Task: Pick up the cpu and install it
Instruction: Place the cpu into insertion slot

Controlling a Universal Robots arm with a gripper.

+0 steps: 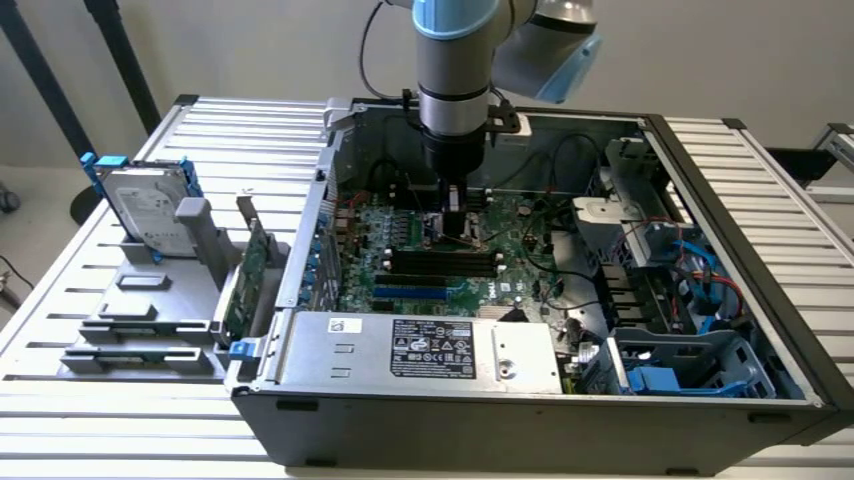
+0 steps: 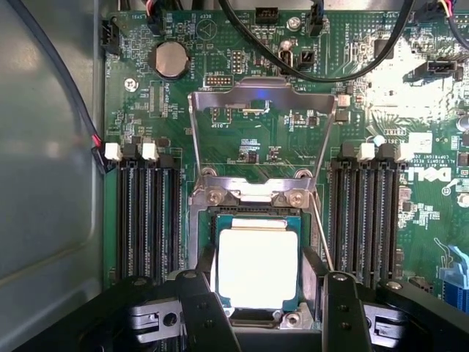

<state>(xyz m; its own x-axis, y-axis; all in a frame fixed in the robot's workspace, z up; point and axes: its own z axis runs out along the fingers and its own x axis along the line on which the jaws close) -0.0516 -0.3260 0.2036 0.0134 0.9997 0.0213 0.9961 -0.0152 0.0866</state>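
Inside an open computer case [image 1: 747,250], the arm's gripper [image 1: 454,215] reaches straight down onto the processor socket [image 2: 256,213] in the middle of the motherboard [image 1: 400,265]. The cpu [image 2: 258,268], its pale metal lid facing up, lies level within the socket's black frame, between the two banks of memory slots [image 2: 146,213].

In the wrist view the gripper [image 2: 260,293] straddles the chip, and its fingertips [image 2: 207,271] sit flush against two opposite edges. The jaws stand wide because the chip is wide, but they appear closed on it rather than released.

The hold looks chosen for the job. Gripping the edges leaves the lid and the underside untouched, and the vertical approach keeps the chip flat to the contacts beneath it.

The socket's metal load plate [image 2: 261,92] is swung up and back, and its thin wire lever [image 2: 321,235] leans off to one side, which leaves the opening clear for the chip. By this reading the pick-up is done and the chip is at the socket, or in it — nothing clamps it down yet.

Outside the case, on the exterior view's left, a hard drive [image 1: 140,210] with blue rails stands upright in a grey holder [image 1: 147,320] — well apart from the work.
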